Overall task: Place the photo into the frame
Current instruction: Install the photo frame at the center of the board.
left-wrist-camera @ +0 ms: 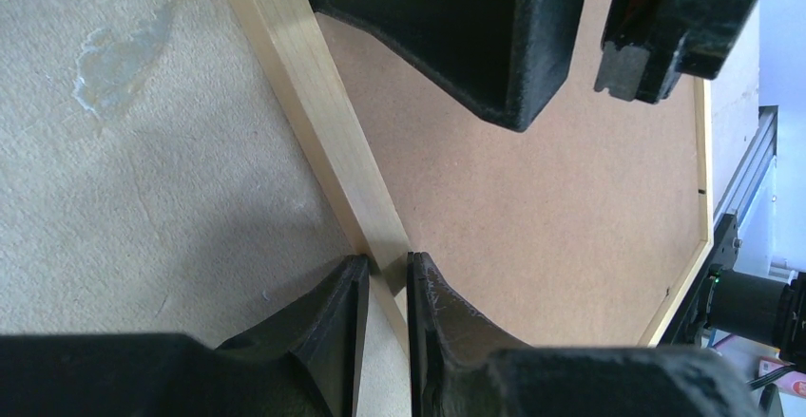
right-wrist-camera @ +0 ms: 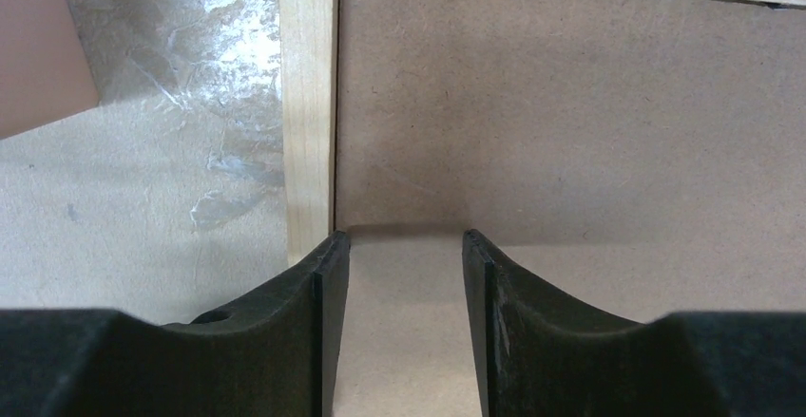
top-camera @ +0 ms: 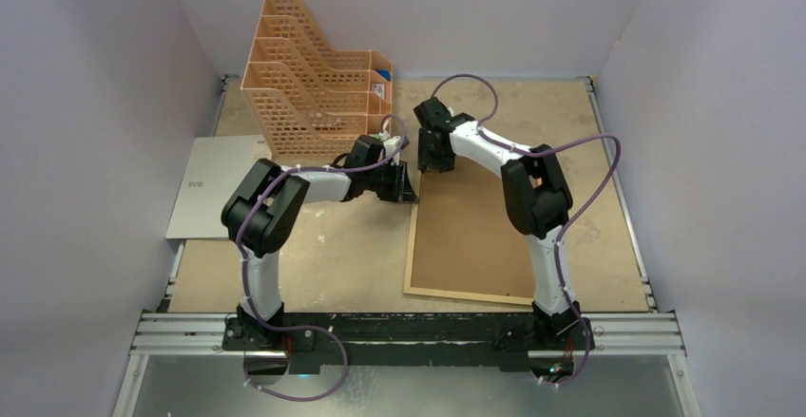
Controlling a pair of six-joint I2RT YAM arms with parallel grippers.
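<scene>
The light-wood frame (top-camera: pixel 412 246) lies flat right of centre, its opening filled by the brown backing board (top-camera: pixel 475 236). The photo is not in view. My left gripper (top-camera: pixel 407 189) is on the frame's left rail, nearer than the far-left corner. In the left wrist view it (left-wrist-camera: pixel 388 270) is shut on the frame's left rail (left-wrist-camera: pixel 323 113), one finger on each side. My right gripper (top-camera: pixel 432 165) is just inside the same corner. In the right wrist view it (right-wrist-camera: pixel 404 246) is open and empty over the backing board (right-wrist-camera: pixel 570 132), its left finger next to the rail (right-wrist-camera: pixel 309 104).
An orange lattice file organizer (top-camera: pixel 314 66) stands at the back left, close behind my left gripper. A light grey sheet (top-camera: pixel 214 184) lies at the table's left edge. Walls close in the left, right and back sides.
</scene>
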